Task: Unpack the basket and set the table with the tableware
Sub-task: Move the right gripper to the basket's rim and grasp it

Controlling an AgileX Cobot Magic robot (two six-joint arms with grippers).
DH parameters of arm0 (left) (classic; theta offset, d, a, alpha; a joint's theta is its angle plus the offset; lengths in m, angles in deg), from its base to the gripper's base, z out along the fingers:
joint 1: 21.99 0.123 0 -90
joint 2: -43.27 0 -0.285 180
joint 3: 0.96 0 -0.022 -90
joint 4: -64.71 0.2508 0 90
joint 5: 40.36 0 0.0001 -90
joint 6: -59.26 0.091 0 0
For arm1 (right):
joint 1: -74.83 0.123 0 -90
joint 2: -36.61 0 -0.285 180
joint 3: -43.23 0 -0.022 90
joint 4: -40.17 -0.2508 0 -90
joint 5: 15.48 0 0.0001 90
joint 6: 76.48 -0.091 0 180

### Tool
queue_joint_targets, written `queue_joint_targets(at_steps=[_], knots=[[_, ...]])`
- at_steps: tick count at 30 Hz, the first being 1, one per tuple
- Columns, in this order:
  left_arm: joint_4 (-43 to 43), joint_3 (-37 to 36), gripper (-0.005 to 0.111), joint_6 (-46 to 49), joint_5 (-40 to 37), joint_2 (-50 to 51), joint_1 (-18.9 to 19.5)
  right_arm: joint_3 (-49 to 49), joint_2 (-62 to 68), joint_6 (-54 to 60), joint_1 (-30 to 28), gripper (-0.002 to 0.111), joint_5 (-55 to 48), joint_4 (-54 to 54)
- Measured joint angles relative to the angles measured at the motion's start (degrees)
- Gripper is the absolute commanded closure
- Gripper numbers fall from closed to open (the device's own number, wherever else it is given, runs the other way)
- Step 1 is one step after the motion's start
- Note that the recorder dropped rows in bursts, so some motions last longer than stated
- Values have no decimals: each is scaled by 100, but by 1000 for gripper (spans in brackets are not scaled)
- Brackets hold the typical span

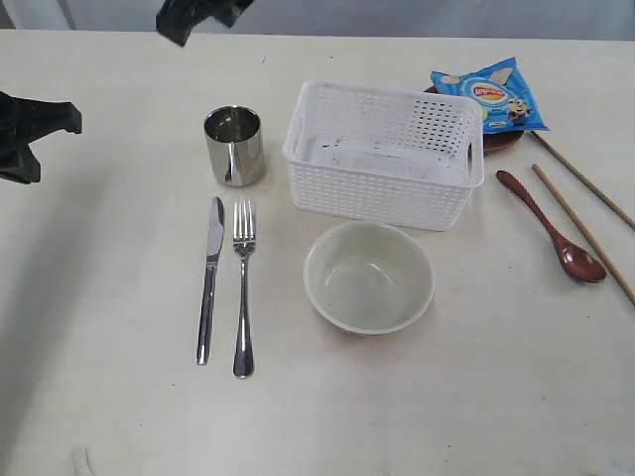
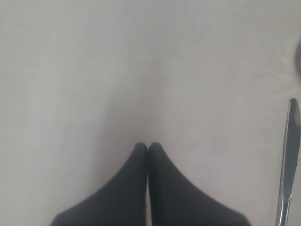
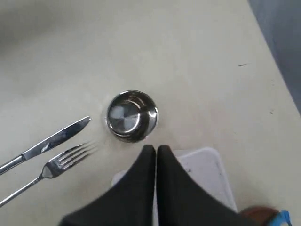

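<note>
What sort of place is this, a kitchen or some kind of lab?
Likely a robot test bench staged as a dining table: knife, fork and bowl laid on a plain tabletop, black left gripper and right gripper above.

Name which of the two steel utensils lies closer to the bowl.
The fork: it lies between the knife and the bowl, prongs toward the cup.

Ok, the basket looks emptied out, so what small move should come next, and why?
Probably draw the right gripper back and clear. The basket holds nothing; cup, knife, fork, bowl, spoon and chopsticks are out on the table, and both it and the left gripper are shut, empty. The plate sits under the chip bag, perhaps worth freeing later.
</note>
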Motion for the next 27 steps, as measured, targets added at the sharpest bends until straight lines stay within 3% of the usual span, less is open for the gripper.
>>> queue_joint_targets(at_steps=[5,13,19,27], knots=[[-364,0,107,254,8,0,0,-761,-735,-305,-631,108,0,23],[-499,0,107,358,8,0,-87,-3265,-1858,-215,-1866,109,188,-591],[-499,-117,107,434,49,0,-392,-4636,-2106,122,-1941,109,733,-802],[-499,-127,107,460,71,0,-407,-4980,-2106,191,-1941,108,904,-928]])
